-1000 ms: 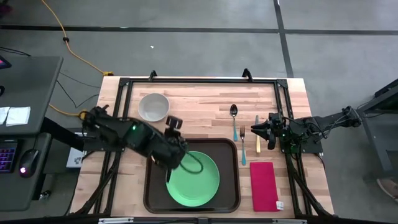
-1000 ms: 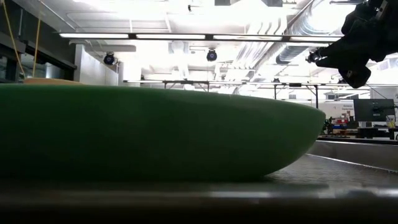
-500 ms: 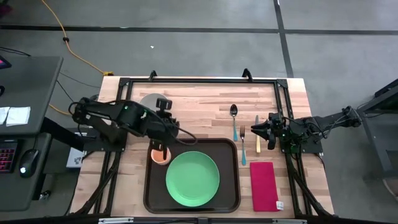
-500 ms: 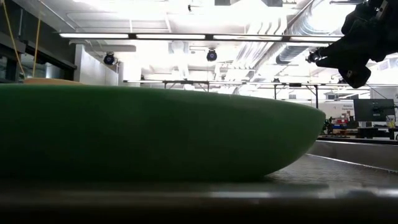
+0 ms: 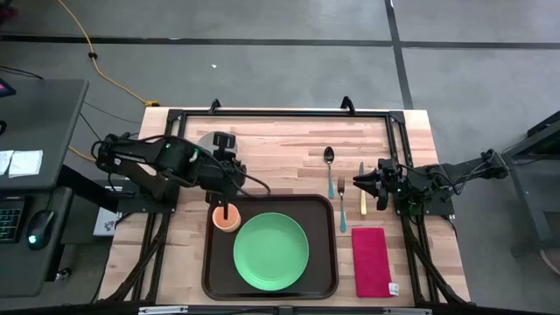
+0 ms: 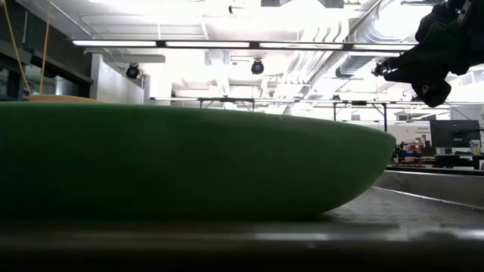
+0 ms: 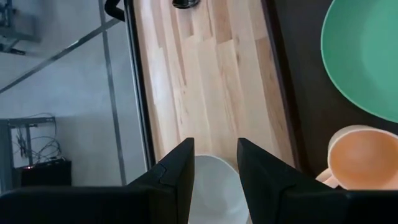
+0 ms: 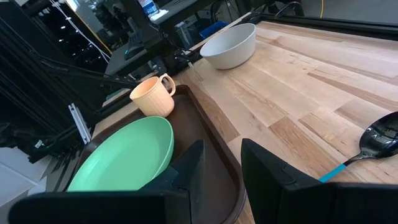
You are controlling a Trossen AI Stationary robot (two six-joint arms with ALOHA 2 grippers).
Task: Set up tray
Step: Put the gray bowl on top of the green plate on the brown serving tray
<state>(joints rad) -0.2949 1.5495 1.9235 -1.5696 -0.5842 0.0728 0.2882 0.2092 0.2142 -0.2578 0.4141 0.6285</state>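
Now plate (image 5: 270, 250) on tray (image 5: 213, 271), mug (image 5: 226, 219) beside

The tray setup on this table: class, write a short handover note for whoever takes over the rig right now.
Left gripper: jaws open, empty, above the white bowl and orange cup.
Right gripper: jaws apart, empty, waiting near the knife.
Done: green plate on the tray; cup at the tray's far left corner.
Left, likely: bowl, spoon, fork, knife and red napkin are on the table.
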